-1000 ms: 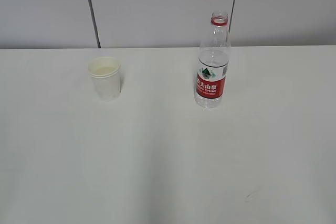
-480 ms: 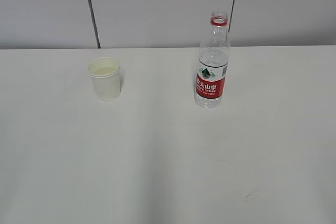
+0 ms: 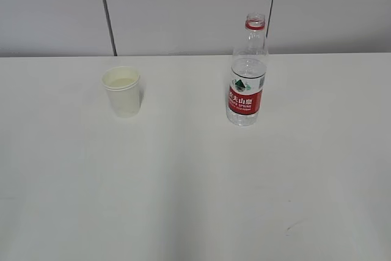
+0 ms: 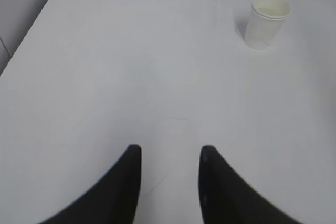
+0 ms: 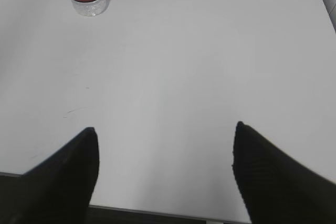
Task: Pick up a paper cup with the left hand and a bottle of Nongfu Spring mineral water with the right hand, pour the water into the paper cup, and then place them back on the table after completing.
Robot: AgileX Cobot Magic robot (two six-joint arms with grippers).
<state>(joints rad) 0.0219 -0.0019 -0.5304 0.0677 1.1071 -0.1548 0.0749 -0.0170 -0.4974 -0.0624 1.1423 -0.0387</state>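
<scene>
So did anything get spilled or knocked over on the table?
No, nothing looks spilled. The paper cup and the Nongfu Spring water bottle both stand upright and apart on the dry white table. The only odd bits: the bottle has no cap, and a small dark mark sits near the front right.

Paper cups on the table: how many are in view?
1. The paper cup stands upright on the left of the table, apart from the bottle. Its doubled rim may mean two nested.

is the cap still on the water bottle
No, the bottle stands upright on the table with an open neck; only the red ring below its mouth shows in the exterior view.
</scene>
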